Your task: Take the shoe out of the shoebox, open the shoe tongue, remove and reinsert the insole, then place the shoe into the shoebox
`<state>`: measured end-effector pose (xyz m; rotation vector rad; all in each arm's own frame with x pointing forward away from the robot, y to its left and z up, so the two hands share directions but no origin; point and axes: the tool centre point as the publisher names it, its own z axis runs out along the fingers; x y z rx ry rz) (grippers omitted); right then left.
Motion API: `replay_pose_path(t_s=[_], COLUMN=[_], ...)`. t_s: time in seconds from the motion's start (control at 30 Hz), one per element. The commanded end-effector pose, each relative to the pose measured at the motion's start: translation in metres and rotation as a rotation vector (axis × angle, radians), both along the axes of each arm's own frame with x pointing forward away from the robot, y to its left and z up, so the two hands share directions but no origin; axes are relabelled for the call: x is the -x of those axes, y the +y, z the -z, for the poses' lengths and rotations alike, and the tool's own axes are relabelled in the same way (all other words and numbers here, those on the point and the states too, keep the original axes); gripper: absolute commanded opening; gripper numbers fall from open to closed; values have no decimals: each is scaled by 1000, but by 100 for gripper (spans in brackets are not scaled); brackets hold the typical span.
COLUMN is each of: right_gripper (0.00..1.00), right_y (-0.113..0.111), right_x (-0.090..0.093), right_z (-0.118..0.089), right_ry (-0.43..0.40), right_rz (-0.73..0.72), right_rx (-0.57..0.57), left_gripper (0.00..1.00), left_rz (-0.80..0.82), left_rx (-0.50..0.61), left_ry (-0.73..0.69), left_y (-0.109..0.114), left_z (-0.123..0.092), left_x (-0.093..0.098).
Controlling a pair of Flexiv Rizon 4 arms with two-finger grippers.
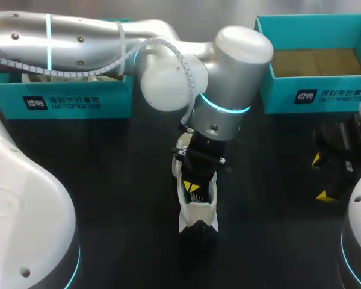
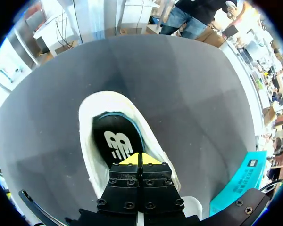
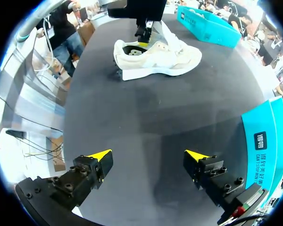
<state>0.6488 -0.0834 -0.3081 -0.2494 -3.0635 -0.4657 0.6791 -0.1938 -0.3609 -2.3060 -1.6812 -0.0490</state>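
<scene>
Two teal boxes at far side of table [image 1: 108,180]: left shoebox [image 1: 78,99], right shoebox [image 1: 325,93]. White shoe [image 1: 198,214] stands on table btwn them, outside both. The left gripper [image 2: 140,157] is down in shoe's opening, fingertips pressed together just over black insole [image 2: 115,136]; can't tell if pinching it. The right gripper [image 3: 151,155] is well apart from shoe, fingers spread, holding nothing

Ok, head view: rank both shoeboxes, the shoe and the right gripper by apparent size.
1. Left shoebox and right shoebox: alike, the left partly hidden by the left arm.
2. Shoe.
3. Right gripper, smallest.
</scene>
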Motion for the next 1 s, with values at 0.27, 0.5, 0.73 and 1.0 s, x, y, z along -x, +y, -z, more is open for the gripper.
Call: replay_pose_path(t_s=[0.27,0.5,0.73,1.0], right_gripper=[100,100,100,100], right_y=[0,0,0,0], right_x=[1,1,1,1], right_z=[0,0,0,0], right_ry=[-1,-1,-1,-1], right_rz=[0,0,0,0], right_rx=[2,2,2,2], left_gripper=[0,0,0,0], left_rz=[-4,-35,-44,-37], left_rx=[-30,-13,32,-10], left_ry=[20,27,-5,-105], left_y=[2,4,2,7], left_z=[24,39,15,11], left_x=[0,0,-4,-1])
